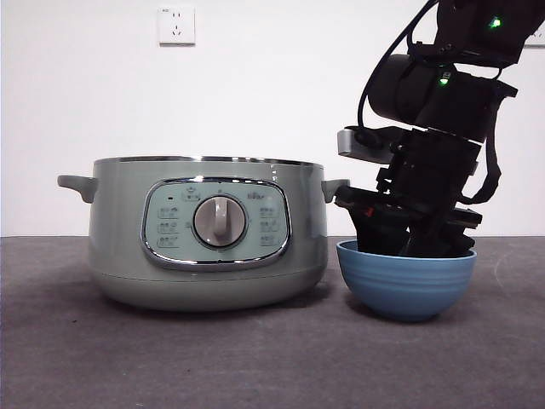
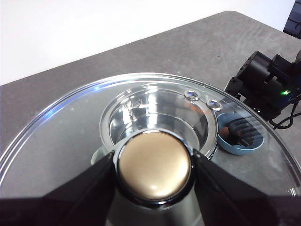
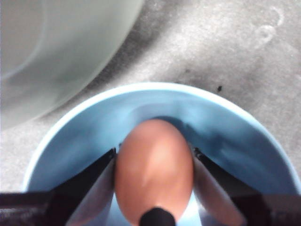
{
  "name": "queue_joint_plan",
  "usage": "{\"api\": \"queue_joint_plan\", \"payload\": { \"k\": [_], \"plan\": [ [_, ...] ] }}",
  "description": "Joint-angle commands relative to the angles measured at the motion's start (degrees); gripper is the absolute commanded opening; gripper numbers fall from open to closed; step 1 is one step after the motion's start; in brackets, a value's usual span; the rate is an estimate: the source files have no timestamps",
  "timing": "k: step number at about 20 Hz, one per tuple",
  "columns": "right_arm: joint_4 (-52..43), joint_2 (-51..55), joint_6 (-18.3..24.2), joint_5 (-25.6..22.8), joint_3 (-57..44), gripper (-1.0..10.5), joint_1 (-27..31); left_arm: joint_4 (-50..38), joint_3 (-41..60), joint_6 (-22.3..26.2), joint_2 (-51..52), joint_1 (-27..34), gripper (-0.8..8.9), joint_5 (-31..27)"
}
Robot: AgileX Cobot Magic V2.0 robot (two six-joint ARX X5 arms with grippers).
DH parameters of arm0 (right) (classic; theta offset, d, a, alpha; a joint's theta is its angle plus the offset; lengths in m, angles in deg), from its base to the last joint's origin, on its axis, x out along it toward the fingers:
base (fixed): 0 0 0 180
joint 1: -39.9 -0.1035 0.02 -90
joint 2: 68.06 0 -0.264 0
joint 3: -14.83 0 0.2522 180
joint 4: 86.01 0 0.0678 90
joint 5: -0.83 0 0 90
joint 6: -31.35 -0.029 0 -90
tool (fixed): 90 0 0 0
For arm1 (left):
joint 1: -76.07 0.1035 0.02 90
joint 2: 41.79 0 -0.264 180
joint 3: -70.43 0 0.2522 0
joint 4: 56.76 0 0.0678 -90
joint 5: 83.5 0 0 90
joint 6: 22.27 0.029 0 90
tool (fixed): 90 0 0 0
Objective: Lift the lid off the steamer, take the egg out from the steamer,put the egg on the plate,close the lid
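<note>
A brown egg point(image 3: 153, 169) is gripped between the two black jaws of the right hand point(image 3: 153, 174), which is lowered into the blue plate point(image 3: 94, 122). In the right wrist view the egg is seen inside the bowl-shaped plate, with the pale wall of the steamer point(image 3: 51, 42) just beside the plate's rim. Whether the egg touches the plate's bottom cannot be told.

In the front view the right hand point(image 1: 415, 243) is shown reaching down from the upper right into the plate point(image 1: 407, 285), which stands on the grey worktop point(image 1: 255, 358) just beside the steamer point(image 1: 209, 234). The steamer is seen uncovered, its chrome rim bare and its dial panel turned toward the camera. A wall socket point(image 1: 176, 25) is visible on the white wall behind.

The lid point(image 2: 56, 132) is held up above the worktop by the left hand point(image 2: 154, 172), whose jaws are closed on either side of the round knob point(image 2: 154, 169). Through the clear glass, the open steamer point(image 2: 155, 113) is seen below, and beyond it the plate point(image 2: 240, 136) with the right hand point(image 2: 242, 133) in it.
</note>
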Motion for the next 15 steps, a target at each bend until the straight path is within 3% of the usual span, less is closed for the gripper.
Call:
{"api": "queue_joint_plan", "payload": {
  "k": [1,3,9,15],
  "plan": [
    [0.46,-0.28,-0.39,0.11,-0.66,2.9,-0.22,-3.26,-0.59,0.07,0.55,0.02,-0.08,0.02],
    [0.74,-0.22,-0.39,0.11,-0.63,4.0,-0.46,-3.41,-0.59,0.04,-0.11,0.02,-0.08,0.07],
    [0.87,2.64,-0.37,0.09,-0.15,4.1,-0.57,-8.46,-0.59,0.07,-4.76,-0.02,-0.08,3.13],
    [3.91,21.31,-0.39,-0.46,-0.07,4.1,-0.52,-14.71,-0.59,0.09,-13.22,-0.07,-0.08,6.1]
  ]
}}
